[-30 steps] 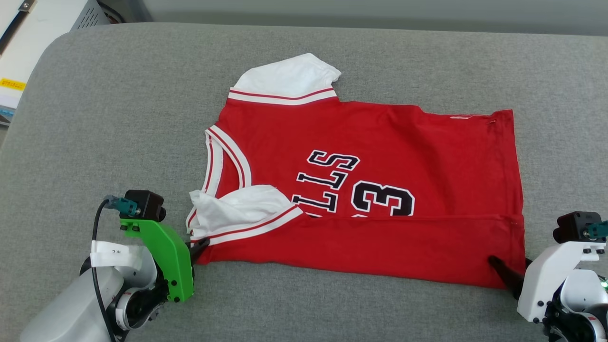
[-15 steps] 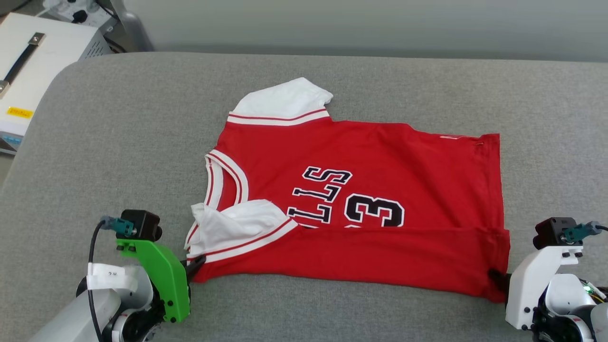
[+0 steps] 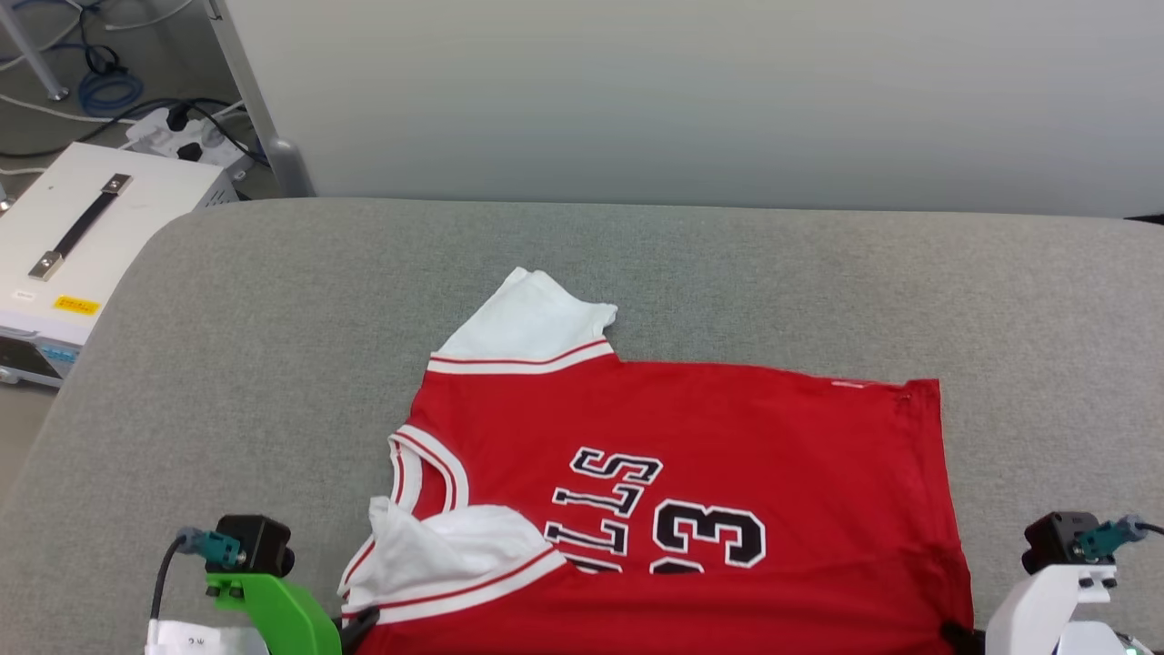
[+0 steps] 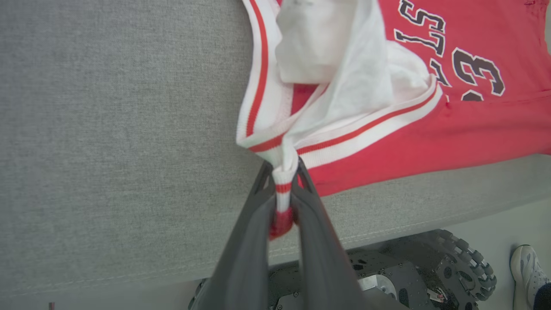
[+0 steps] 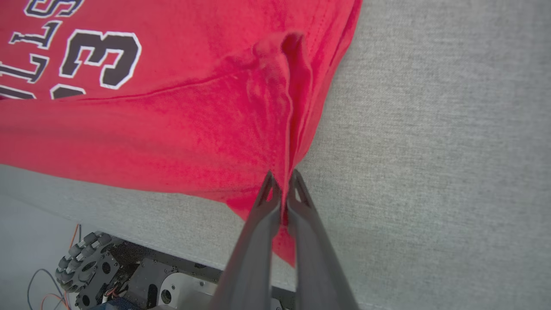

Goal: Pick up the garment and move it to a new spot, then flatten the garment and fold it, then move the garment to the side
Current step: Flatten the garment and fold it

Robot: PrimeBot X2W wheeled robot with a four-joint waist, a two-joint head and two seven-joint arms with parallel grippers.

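1. right gripper (image 5: 282,181) had closed within the last second and was clamped on the near hem corner of the garment (image 3: 691,473). the head camera had tilted up, so the wall (image 3: 691,91) came into sight.
2. left gripper (image 4: 284,189) was pinched shut on a bunch of striped trim at the near shoulder.
3. garment lay front up on the grey table (image 3: 273,364), close to its near edge, collar toward the robot's left and hem toward its right.
4. it was red with white sleeves and red-and-white striped trim at collar and sleeve seams.
5. its near edge was folded up over the front as a plain red band, covering part of the print.
6. near sleeve (image 3: 455,555) was crumpled onto the chest; far sleeve (image 3: 532,318) lay spread flat beyond the body.
7. fabric puckered into a ridge above the right fingertips.
8. off the table's left end stood a white box (image 3: 91,227) with a black handle, and cables (image 3: 109,82) lay on the floor behind it.
9. under the table edge sat the wheeled base (image 4: 452,267), with a shoe (image 4: 525,267) beside it.
10. readable print: black, white-outlined "lls" and a "3", lying sideways; the box's yellow label (image 3: 75,304) was too small to read.
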